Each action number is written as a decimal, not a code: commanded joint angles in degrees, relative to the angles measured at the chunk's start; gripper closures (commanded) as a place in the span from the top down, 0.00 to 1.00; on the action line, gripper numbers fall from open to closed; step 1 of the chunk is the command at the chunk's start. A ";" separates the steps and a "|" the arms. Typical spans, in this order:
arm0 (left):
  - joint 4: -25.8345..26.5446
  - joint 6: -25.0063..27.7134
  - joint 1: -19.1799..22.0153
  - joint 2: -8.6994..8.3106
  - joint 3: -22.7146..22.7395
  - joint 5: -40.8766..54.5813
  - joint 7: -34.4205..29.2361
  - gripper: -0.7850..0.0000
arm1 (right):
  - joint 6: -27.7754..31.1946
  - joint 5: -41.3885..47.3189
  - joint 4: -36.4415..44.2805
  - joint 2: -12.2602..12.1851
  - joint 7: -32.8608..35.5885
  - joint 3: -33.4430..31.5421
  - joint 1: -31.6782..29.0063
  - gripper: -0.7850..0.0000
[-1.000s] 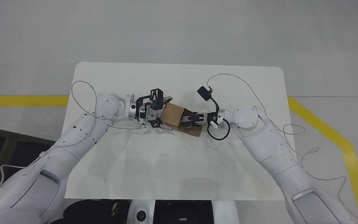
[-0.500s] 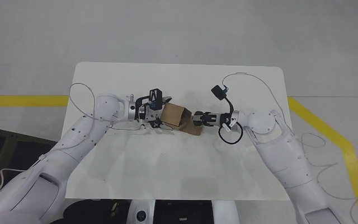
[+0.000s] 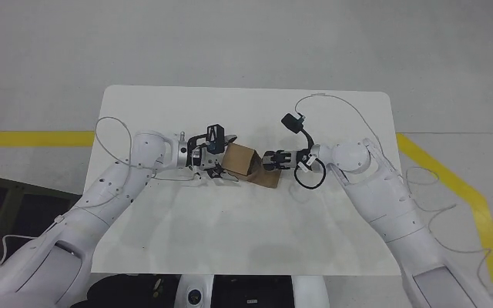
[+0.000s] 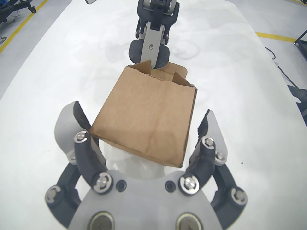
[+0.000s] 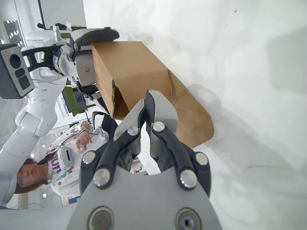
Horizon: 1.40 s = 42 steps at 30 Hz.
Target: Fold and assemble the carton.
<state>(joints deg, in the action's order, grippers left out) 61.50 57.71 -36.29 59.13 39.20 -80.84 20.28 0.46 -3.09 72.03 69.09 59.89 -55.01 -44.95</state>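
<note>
One carton (image 3: 240,159), between left claw (image 3: 222,162), right claw (image 3: 266,160)

My head camera looks straight down from above my arms, taking in the whole table (image 3: 231,231). The wrist cameras sit close behind the left gripper (image 4: 142,113), facing right, and the right gripper (image 5: 145,96), facing left — both share the carton (image 5: 134,72) mid-table.

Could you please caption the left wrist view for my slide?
The left gripper at the near end of the carton; shut right gripper at its open far end.
</note>
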 commanded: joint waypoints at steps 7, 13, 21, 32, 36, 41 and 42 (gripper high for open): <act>0.12 -0.34 -0.49 0.22 0.64 -0.36 -0.63 1.00 | -0.64 0.61 1.02 0.01 1.09 0.82 -1.39 0.00; 0.36 -0.59 -0.81 0.42 1.04 -0.66 -1.01 1.00 | -0.67 1.96 0.81 0.39 0.38 1.77 -1.70 0.00; 0.51 -0.70 -1.28 0.57 1.79 -0.80 -1.44 1.00 | 0.44 3.74 -0.89 1.03 -1.57 2.65 -1.11 0.00; 1.17 -0.83 -2.14 0.67 2.86 -1.05 -2.04 1.00 | 3.88 8.12 -4.56 2.37 -3.10 4.37 -0.03 0.00; 1.42 -0.95 -2.51 0.62 3.43 -1.09 -2.31 1.00 | 4.72 8.92 -6.04 2.84 -3.13 5.01 0.85 0.00; 1.86 -0.78 -3.01 0.54 4.15 -0.95 -2.57 1.00 | 5.41 9.38 -7.56 3.32 -2.77 5.75 1.75 0.00; 1.96 -0.74 -3.10 0.52 4.27 -0.95 -2.65 1.00 | 5.49 9.48 -7.86 3.44 -2.76 5.94 1.92 0.00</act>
<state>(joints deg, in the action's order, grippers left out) 63.38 56.94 -39.31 59.66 43.37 -81.79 17.70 5.88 6.30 64.40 72.44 57.12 -49.21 -43.16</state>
